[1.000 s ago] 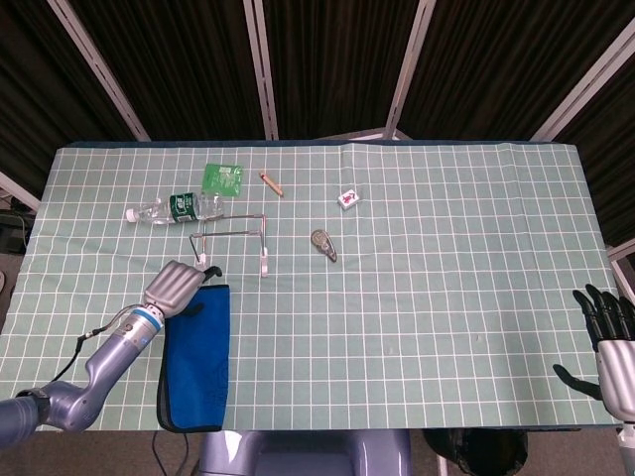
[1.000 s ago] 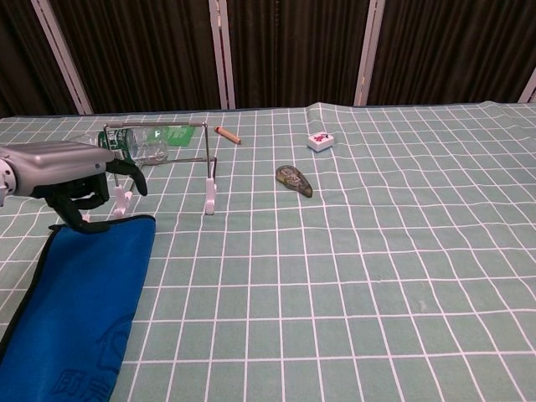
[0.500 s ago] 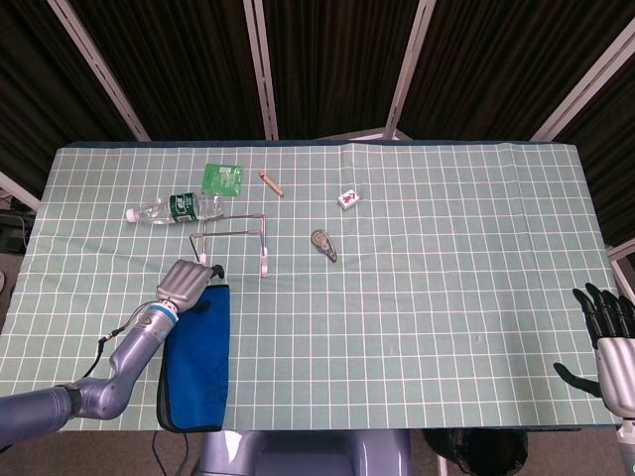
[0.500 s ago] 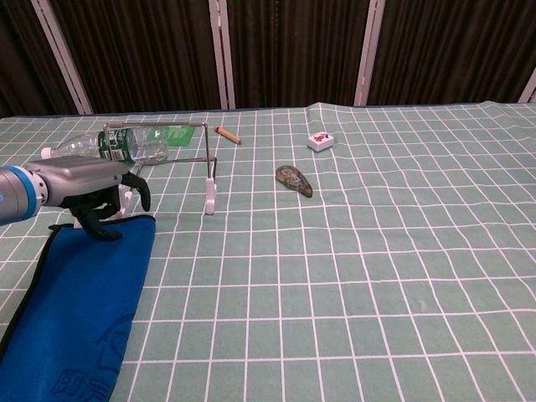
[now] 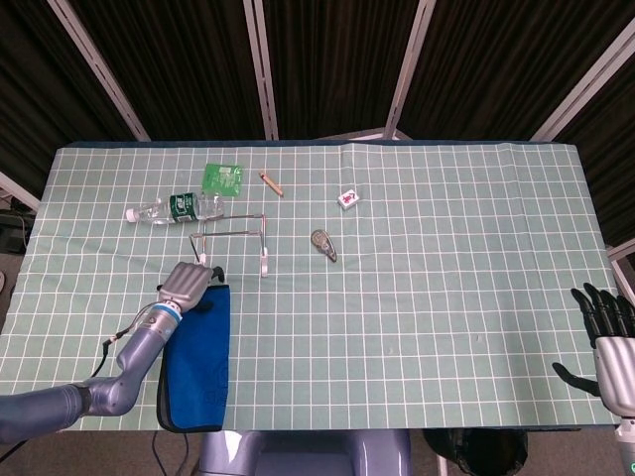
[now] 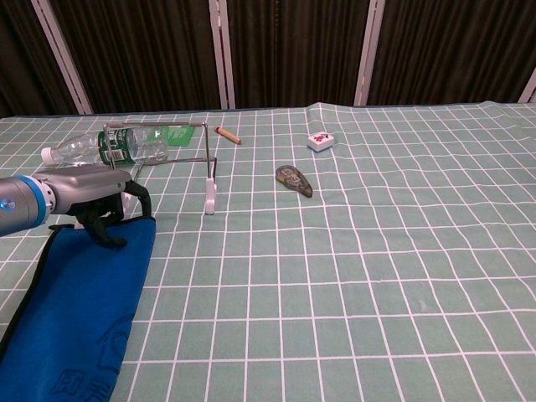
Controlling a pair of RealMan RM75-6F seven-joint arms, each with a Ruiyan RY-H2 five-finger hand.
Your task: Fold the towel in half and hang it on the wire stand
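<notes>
A blue towel lies folded lengthwise on the table at the near left. My left hand is at its far edge, fingers curled down onto the cloth's top corner; whether they pinch it I cannot tell. The wire stand stands just beyond the towel on white feet, bare. My right hand is off the table's near right edge, fingers apart, holding nothing.
A plastic water bottle lies behind the stand. A green packet, a brown crayon, a small white-and-red box and a grey tape dispenser lie on the green checked cloth.
My left hand has lowered and shifted slightly forward onto the towel's far edge, its fingers curling down onto the cloth. The right hand has not moved.
</notes>
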